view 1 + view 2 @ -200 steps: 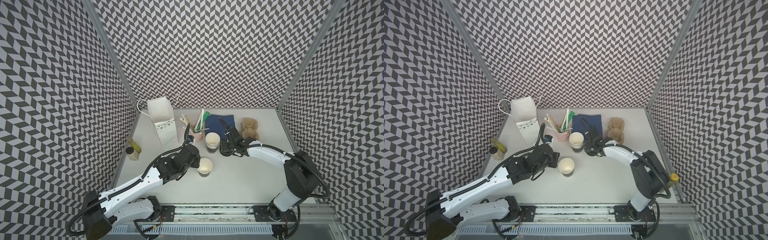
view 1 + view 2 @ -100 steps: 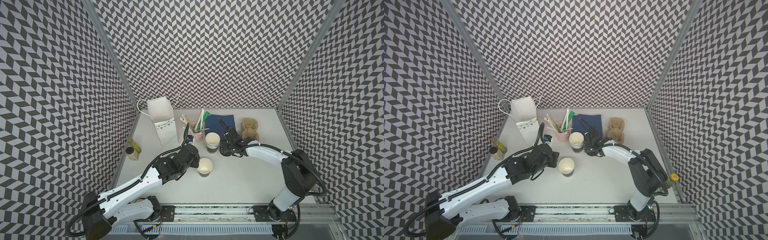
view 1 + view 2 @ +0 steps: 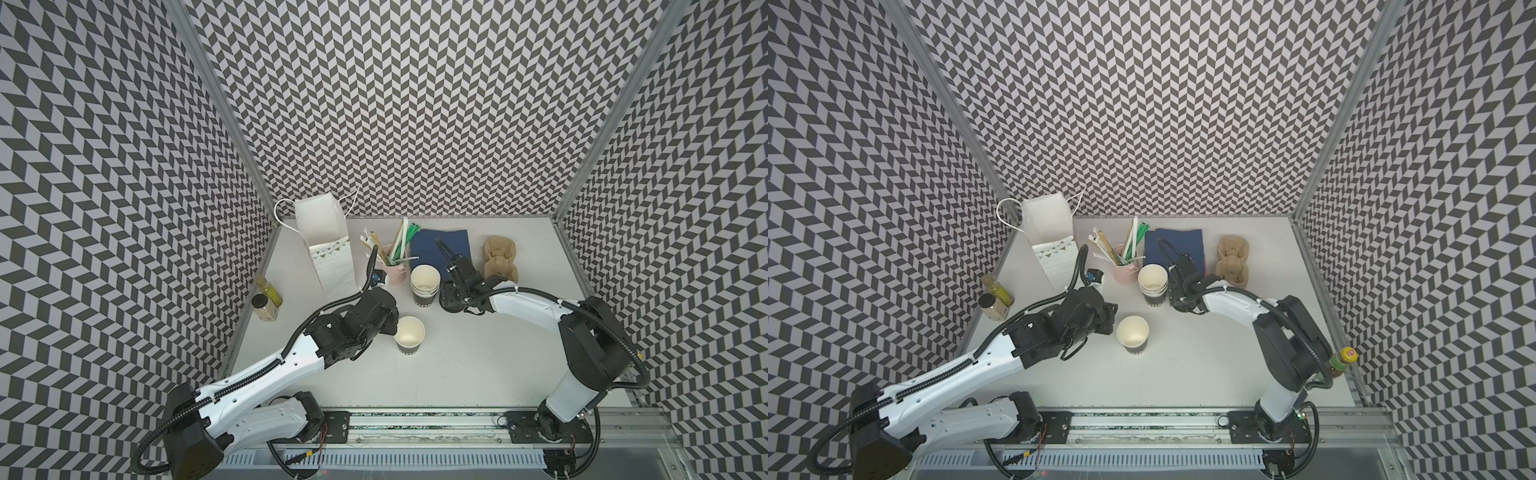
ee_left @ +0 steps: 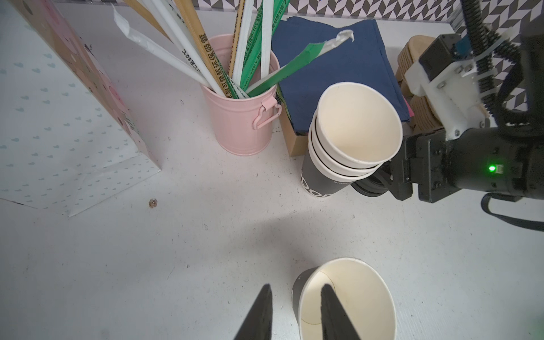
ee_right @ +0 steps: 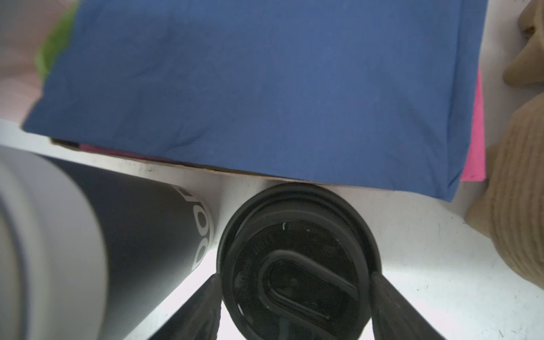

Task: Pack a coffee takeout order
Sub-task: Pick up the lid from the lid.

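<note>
A lone dark paper cup (image 3: 409,338) (image 3: 1133,338) stands lidless at mid-table. My left gripper (image 4: 295,290) (image 3: 392,332) is open at its rim, one finger inside the cup (image 4: 347,297) and the other outside, with a gap to the wall. Right of the cup stack, a black plastic lid (image 5: 297,235) lies flat on the table. My right gripper (image 5: 295,278) (image 3: 451,303) is shut on it, a finger touching each side. The navy-blue napkin (image 3: 440,249) (image 5: 265,88) lies just behind it. The tan pulp carrier (image 3: 500,257) (image 3: 1233,259) sits to its right.
A stack of lidless white-lined cups (image 3: 424,284) (image 4: 353,129) stands close beside the lid. A pink bucket of straws (image 3: 392,266), a white paper bag (image 3: 328,249) and small bottles (image 3: 266,299) fill the back left. A pink napkin (image 5: 477,132) peeks from under the blue one.
The right arm has shifted very slightly over the lid. The left arm and both cups stand as before.
</note>
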Robot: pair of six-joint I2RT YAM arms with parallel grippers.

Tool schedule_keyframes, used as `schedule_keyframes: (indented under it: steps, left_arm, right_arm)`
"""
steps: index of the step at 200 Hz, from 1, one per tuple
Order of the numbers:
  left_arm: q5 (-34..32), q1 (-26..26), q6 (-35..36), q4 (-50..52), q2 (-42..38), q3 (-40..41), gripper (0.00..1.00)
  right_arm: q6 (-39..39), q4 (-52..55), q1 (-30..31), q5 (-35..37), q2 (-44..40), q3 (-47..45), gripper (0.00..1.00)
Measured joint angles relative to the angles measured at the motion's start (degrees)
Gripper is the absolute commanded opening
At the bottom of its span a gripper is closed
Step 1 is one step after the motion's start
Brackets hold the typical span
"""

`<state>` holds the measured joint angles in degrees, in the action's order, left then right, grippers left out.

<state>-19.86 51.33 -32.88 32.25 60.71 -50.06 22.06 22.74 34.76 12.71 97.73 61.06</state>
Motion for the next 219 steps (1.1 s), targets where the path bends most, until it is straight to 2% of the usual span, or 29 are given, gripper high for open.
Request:
schedule_keyframes:
  steps: [53,91,131,137,158,219]
  left_arm:
    - [-0.09,-1.2,0.46,0.15,-1.53,0.0,0.32]
    - [-0.31,-2.8,1.75,0.42,-3.26,-0.02,0.42]
    - [-0.46,-4.87,3.26,0.44,-4.52,-0.66,0.48]
    - [-0.48,-5.22,3.52,0.44,-4.74,-0.76,0.52]
    - [-0.83,-6.51,4.57,0.42,-5.55,-1.01,0.56]
    - [-1.42,-8.24,6.4,-0.96,-8.5,-0.76,0.6]
  right_arm:
    - [0.02,-0.31,0.0,0.42,0.11,-0.52,0.68]
    - [0.04,-0.5,0.0,0.63,0.04,-0.66,0.63]
    - [0.07,-0.22,0.02,0.83,-1.44,-1.46,0.63]
    - [0.07,-0.15,0.02,0.87,-1.84,-1.55,0.63]
    - [0.11,0.24,0.11,1.05,-3.3,-1.57,0.63]
    - [0.26,1.6,0.81,1.77,-6.93,-2.16,0.62]
